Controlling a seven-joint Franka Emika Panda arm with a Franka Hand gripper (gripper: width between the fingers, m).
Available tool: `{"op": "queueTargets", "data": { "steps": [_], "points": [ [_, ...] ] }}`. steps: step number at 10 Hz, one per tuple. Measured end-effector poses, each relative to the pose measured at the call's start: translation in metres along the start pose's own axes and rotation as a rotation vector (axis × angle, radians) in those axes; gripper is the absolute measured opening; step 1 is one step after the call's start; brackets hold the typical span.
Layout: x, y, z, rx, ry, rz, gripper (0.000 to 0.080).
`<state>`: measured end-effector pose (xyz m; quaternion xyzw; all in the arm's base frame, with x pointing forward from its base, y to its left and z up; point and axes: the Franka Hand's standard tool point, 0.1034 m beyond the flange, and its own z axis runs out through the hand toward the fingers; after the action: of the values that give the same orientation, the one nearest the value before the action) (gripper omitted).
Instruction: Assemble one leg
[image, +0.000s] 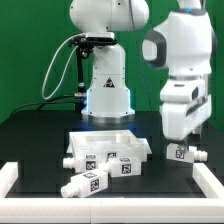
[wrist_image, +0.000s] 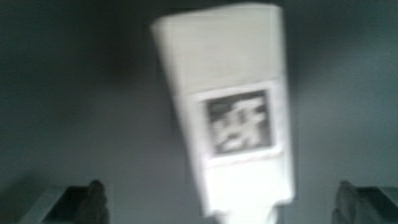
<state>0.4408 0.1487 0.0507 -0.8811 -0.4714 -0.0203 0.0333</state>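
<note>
My gripper (image: 178, 146) hangs low at the exterior view's right, right over a white leg (image: 184, 153) with a marker tag that lies on the black table. In the wrist view the leg (wrist_image: 228, 100) is blurred and close. It runs lengthwise between the two dark fingertips (wrist_image: 80, 200), with a clear gap on each side. My gripper (wrist_image: 222, 205) is open and touches nothing. The white square tabletop (image: 104, 149) lies in the middle of the table. Three more tagged white legs (image: 89, 183) (image: 123, 166) lie by its front edge.
The robot's white base (image: 106, 95) stands behind the tabletop. White rails edge the work area at the exterior view's left (image: 8, 176) and at its right (image: 207, 184). A green wall is behind.
</note>
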Motion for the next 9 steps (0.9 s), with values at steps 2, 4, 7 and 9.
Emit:
{"op": "queueTargets", "data": {
  "steps": [2,4,7,9],
  "points": [
    [-0.016,0.049,-0.028,-0.019,-0.013,-0.127,0.0647],
    [-0.02,0.085,-0.042,-0.068,0.025,-0.191,0.0648],
    [-0.015,0.079,-0.037,-0.063,0.03,-0.143,0.0648],
    [-0.025,0.086,-0.025,-0.066,0.035,-0.211,0.0648]
  ]
}}
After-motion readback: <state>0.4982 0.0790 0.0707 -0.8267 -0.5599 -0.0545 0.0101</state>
